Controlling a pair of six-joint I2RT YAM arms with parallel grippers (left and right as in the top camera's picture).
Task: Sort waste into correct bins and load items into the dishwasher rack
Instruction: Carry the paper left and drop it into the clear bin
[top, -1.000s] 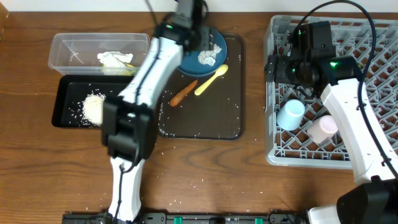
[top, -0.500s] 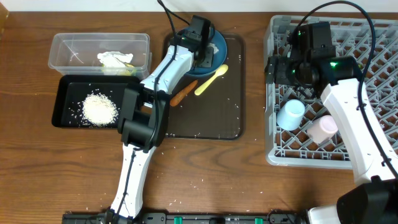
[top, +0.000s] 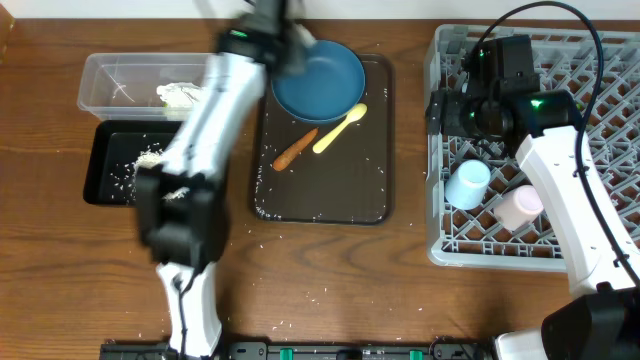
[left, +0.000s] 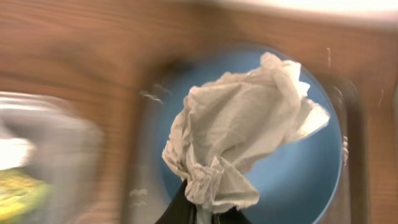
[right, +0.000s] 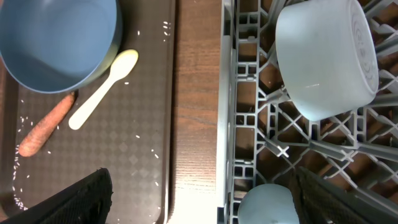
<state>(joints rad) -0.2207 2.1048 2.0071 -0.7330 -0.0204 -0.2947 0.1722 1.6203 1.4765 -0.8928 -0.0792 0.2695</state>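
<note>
My left gripper (left: 200, 214) is shut on a crumpled white tissue (left: 242, 124) and holds it in the air over the large blue bowl (left: 298, 180). From above, the left arm is a blur near the bowl's (top: 320, 80) left rim, and the bowl looks empty. A yellow spoon (top: 340, 128) and an orange carrot piece (top: 295, 150) lie on the brown tray just in front of the bowl. My right gripper (top: 440, 110) hangs open over the left edge of the grey dishwasher rack (top: 600, 150), with nothing between its fingers (right: 74, 199). A white bowl (right: 326, 56) sits upside down in the rack.
The clear tub (top: 110, 75) at the back left holds another tissue (top: 180, 95) and a yellow-green wrapper (left: 18, 193). In front of it the black tray (top: 105, 190) holds rice. Two small cups (top: 468, 185) (top: 520, 207) sit in the rack. Rice grains dot the brown serving tray (top: 340, 200) and the table.
The left gripper closed on the tissue in the blue bowl, lifted it out, and the arm is swinging left. The right arm has not moved.
</note>
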